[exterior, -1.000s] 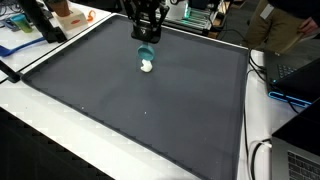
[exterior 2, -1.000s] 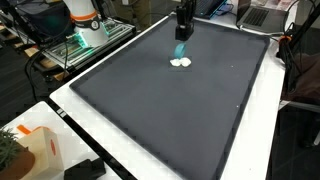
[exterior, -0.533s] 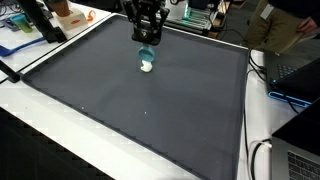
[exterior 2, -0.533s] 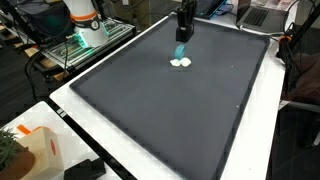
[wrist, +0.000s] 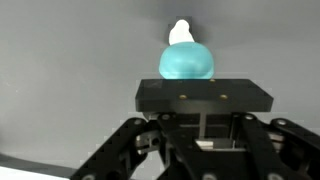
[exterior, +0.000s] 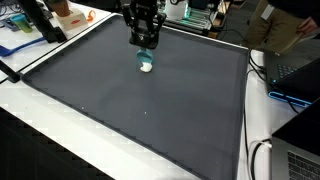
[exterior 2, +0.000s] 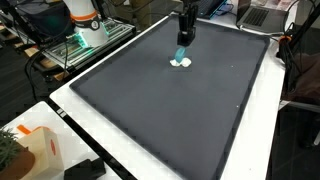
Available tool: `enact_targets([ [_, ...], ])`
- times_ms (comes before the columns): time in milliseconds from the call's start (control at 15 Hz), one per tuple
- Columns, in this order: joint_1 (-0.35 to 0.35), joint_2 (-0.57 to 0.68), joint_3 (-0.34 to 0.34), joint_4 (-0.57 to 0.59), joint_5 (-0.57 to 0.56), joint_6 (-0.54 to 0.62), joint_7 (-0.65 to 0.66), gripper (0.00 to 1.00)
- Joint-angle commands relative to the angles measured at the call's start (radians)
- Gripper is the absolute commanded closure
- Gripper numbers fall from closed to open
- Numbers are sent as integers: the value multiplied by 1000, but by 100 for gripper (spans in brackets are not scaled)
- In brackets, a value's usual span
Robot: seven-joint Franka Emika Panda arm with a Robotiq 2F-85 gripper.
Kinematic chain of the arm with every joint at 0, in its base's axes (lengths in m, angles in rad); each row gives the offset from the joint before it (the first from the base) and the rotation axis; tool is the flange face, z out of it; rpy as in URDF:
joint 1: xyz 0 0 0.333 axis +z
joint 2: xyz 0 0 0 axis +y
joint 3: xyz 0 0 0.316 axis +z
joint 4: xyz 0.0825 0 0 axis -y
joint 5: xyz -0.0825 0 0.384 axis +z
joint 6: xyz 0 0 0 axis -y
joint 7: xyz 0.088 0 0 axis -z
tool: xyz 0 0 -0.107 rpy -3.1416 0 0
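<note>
A teal rounded object point(wrist: 188, 62) with a white piece point(wrist: 181, 32) at its far end sits straight ahead of my gripper point(wrist: 200, 84). A black block hides the fingertips in the wrist view. In both exterior views the gripper point(exterior: 145, 44) point(exterior 2: 182, 42) hangs upright over the far part of the dark mat. The teal object point(exterior: 146, 55) point(exterior 2: 181, 52) is directly under it. The white piece point(exterior: 147, 66) point(exterior 2: 181, 63) rests on the mat. The gripper appears shut on the top of the teal object.
The dark grey mat point(exterior: 140, 110) point(exterior 2: 170, 110) covers a white table. An orange-and-white thing point(exterior: 68, 14) and blue items stand past one edge. A laptop point(exterior: 295, 70) and cables lie beside another. A white and orange robot base point(exterior 2: 85, 18) stands beyond the mat.
The gripper has shifted slightly. The teal object has moved with it, and the white piece stays at the same spot on the mat.
</note>
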Motion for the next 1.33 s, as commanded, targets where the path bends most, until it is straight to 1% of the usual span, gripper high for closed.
enact_targets([
  [0, 0, 79, -24, -41, 11, 4, -8, 79],
  [133, -5, 83, -33, -61, 15, 26, -5, 79],
  [333, -11, 88, -42, -56, 42, -12, -6, 79],
  [600, -13, 90, -53, -57, 60, -22, 2, 79],
  [733, -18, 97, -55, -51, 90, -21, -10, 79],
  [800, -19, 73, -54, -26, 112, -49, -17, 79],
  [933, -17, -9, -58, -11, 106, -104, -7, 79],
  [1000, -19, -51, -51, -12, 142, -145, -34, 79],
  [1067, -21, -88, -47, -21, 169, -163, -44, 79],
  [1267, -8, -215, -36, -61, 190, -181, -32, 79],
])
